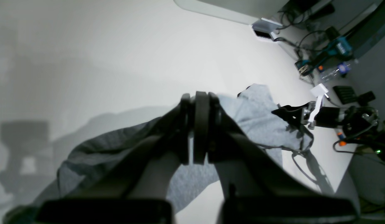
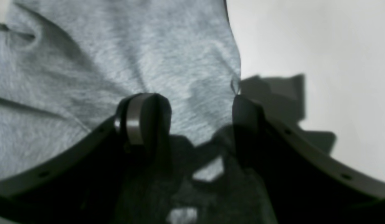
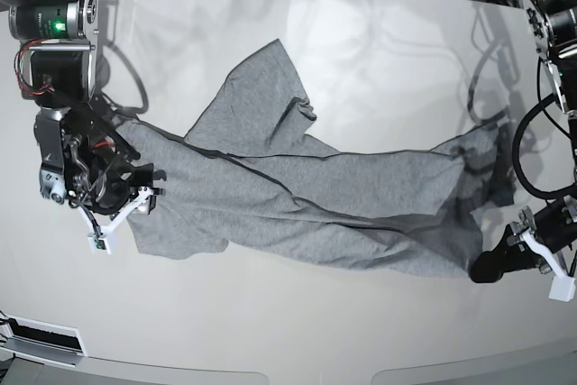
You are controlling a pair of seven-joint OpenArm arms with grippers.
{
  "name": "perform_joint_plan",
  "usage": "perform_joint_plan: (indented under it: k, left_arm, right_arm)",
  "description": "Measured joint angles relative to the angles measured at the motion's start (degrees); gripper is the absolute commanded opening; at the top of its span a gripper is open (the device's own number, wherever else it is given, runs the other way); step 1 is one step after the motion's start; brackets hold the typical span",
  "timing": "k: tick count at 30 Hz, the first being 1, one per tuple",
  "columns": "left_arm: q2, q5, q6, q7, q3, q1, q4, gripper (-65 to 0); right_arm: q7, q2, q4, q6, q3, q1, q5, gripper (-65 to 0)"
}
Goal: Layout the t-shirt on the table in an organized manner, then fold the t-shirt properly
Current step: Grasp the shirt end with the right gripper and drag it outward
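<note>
Left gripper (image 1: 200, 127) pinches the t-shirt (image 3: 306, 187), stretched sideways across the table (image 3: 361, 42); right gripper (image 2: 192, 121) gapes.

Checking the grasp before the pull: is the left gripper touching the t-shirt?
Touching. In the left wrist view the left gripper is shut with the grey t-shirt stretching taut from its closed tips.

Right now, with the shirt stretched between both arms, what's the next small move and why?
Probably close the right tool on the t-shirt edge between its open fingers. The left tool looks shut on the opposite end, and the fabric lies twisted and bunched across the table, with a flap folded over near the middle. With both ends gripped, the arms could likely pull it flat.
</note>
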Motion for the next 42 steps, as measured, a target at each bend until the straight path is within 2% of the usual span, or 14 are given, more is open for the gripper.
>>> perform_joint_plan:
  k: [5, 8, 11, 18, 24, 27, 28, 29, 30, 31, 32, 39, 40, 42]
  left_arm:
    - [0.0, 0.0, 0.0, 0.0, 0.0, 0.2, 0.0, -65.0]
    - [0.0, 0.0, 0.0, 0.0, 0.0, 0.1, 0.0, -65.0]
    - [0.0, 0.0, 0.0, 0.0, 0.0, 0.1, 0.0, -65.0]
    - [0.0, 0.0, 0.0, -0.2, 0.0, 0.1, 0.0, -65.0]
    - [0.0, 0.0, 0.0, -0.2, 0.0, 0.1, 0.0, -65.0]
    - [-0.1, 0.0, 0.0, -0.2, 0.0, 0.1, 0.0, -65.0]
    - [-0.2, 0.0, 0.0, -0.2, 0.0, 0.1, 0.0, -65.0]
    - [-0.2, 0.0, 0.0, -0.2, 0.0, 0.1, 0.0, -65.0]
    - [-0.2, 0.0, 0.0, -0.2, 0.0, 0.1, 0.0, -65.0]
    - [-0.1, 0.0, 0.0, -0.1, 0.0, 0.1, 0.0, -65.0]
    - [-0.2, 0.0, 0.0, -0.2, 0.0, 0.1, 0.0, -65.0]
    - [-0.2, 0.0, 0.0, -0.2, 0.0, 0.1, 0.0, -65.0]
    - [-0.2, 0.0, 0.0, -0.2, 0.0, 0.1, 0.0, -65.0]
    - [-0.2, 0.0, 0.0, -0.1, 0.0, 0.1, 0.0, -65.0]
  right_arm:
    - [2.2, 0.1, -0.9, 1.5, 0.0, 0.6, -2.4, -28.4]
    - [2.4, 0.1, 0.3, 4.3, 0.0, 1.1, -5.3, -47.6]
    - [-1.5, 0.0, 4.0, 10.1, 0.0, 2.6, -7.1, -65.0]
    - [-9.0, 0.1, 20.6, 18.1, 0.0, 4.0, -1.6, -65.0]
    - [-13.5, 0.2, 27.6, 18.7, 0.0, 4.1, 2.4, -63.7]
    - [-14.9, 0.1, 27.6, 15.2, 0.0, 3.0, 2.4, -40.8]
    - [-14.8, 0.1, 27.6, 13.5, 0.0, 2.6, 2.2, -37.6]
    - [-14.7, 0.2, 27.5, 13.0, 0.0, 2.3, 1.4, -40.0]
    - [-14.4, 0.2, 27.3, 12.7, 0.0, 2.0, 0.5, -48.7]
    - [-13.6, 0.2, 27.3, 12.5, 0.0, 1.8, -1.0, -62.1]
    - [-12.8, 0.2, 27.3, 12.2, 0.0, 1.7, -2.5, -65.0]
    - [-8.7, 0.2, 27.2, 11.7, 0.0, -0.5, -4.2, -65.0]
    - [-8.4, 0.3, 27.1, 11.5, 0.0, -0.7, -4.2, -62.1]
    - [-8.0, 0.2, 27.1, 9.0, 0.0, -1.1, -4.2, -42.4]
